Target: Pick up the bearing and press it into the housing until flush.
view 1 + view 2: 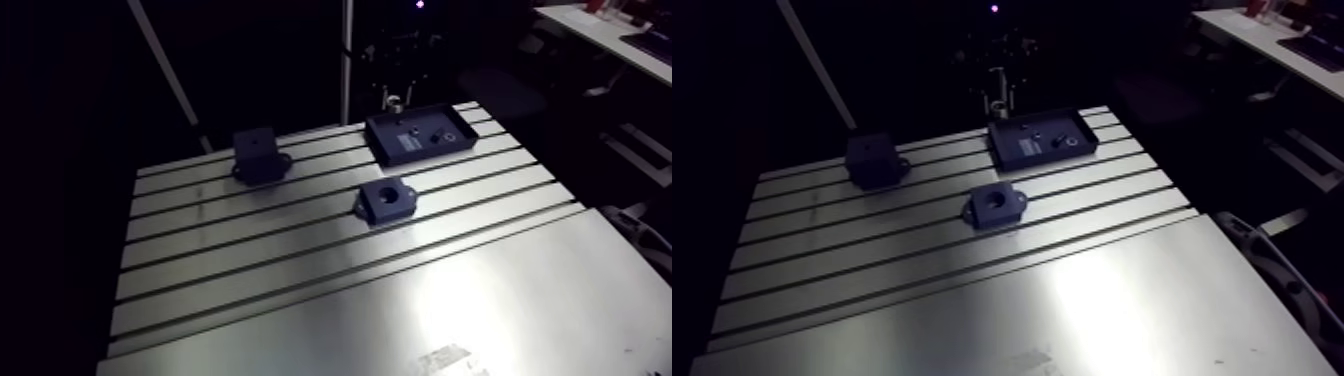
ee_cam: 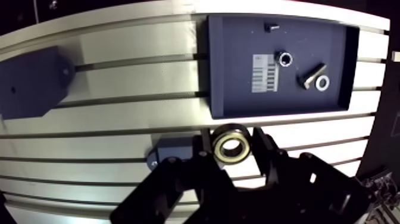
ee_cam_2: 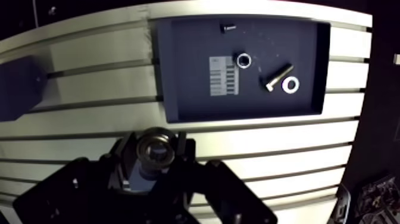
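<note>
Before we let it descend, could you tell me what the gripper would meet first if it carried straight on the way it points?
Probably the housing: the gripper, jaws shut on the bearing, points down at the table, and the housing lies beneath it. Depth and exact alignment are unclear.

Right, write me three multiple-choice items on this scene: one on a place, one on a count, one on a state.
1. Where is the bearing? A: in the tray. B: between the pincer's fingers. C: seated in the housing.
2. How many dark blocks stand on the table outside the tray? A: two. B: one. C: four.
3. The housing's bore is A: filled by the bearing. B: under a lid. C: empty.
Key: B, the wrist view shows the fingers clamped on it; A, the housing and one taller block; C, the arm view shows an open hole.
</note>
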{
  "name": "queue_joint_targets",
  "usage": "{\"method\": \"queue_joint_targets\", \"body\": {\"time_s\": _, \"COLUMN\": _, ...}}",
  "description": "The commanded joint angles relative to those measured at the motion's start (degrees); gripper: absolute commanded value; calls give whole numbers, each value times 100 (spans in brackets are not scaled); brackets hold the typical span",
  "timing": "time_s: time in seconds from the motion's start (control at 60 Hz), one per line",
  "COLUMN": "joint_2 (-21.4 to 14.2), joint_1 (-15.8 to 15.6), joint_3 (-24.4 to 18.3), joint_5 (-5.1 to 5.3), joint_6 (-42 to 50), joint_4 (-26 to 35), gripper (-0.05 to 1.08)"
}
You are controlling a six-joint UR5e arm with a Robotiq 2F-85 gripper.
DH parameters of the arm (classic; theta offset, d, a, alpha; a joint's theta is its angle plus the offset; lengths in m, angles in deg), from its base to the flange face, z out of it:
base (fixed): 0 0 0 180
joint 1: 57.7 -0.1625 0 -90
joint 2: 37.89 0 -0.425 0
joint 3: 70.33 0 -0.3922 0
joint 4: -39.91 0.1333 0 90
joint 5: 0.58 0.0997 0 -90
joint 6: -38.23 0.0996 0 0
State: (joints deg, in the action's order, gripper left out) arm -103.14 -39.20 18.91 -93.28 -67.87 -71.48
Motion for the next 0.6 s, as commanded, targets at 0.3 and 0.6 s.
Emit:
{"method": "queue_joint_targets", "body": {"time_s": 0.3, "joint_2": -786, "joint_1": -72, "joint_3": 1176, "joint_5": 99, "joint_6": -9, "joint_4": -242, "gripper": 71}}
{"method": "queue_joint_targets", "body": {"time_s": 0.6, "joint_2": -800, "joint_1": -92, "joint_3": 1582, "joint_5": 108, "joint_6": -47, "joint_4": -620, "gripper": 72}}
